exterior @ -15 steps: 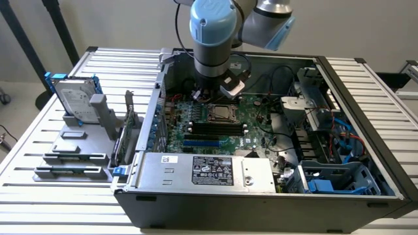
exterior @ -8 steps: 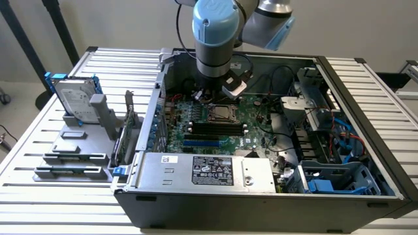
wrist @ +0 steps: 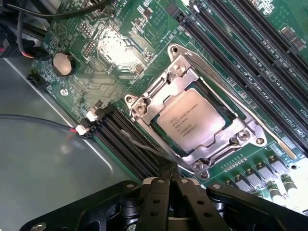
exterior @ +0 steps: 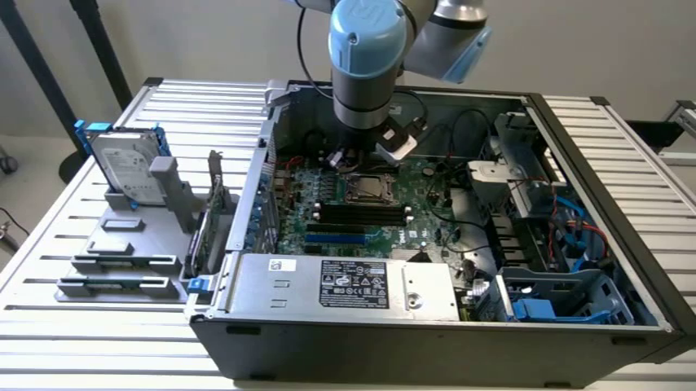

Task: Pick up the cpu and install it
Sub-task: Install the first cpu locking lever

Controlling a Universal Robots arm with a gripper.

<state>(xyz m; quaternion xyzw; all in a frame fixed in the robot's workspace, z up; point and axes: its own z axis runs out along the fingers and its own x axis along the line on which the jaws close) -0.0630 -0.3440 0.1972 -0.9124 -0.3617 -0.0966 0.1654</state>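
Inside computer case (exterior: 566, 326), cpu (wrist: 190, 124) apparently sits in socket (wrist: 144, 103).

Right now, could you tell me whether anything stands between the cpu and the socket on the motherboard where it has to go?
Nothing visible does: the cpu already lies inside the socket frame on the motherboard, level within the metal bracket. The gripper is above the board beside the socket, its fingers together and holding nothing.

Slatted white table (exterior: 98, 326) before a plain wall (exterior: 218, 41) (pale grey).
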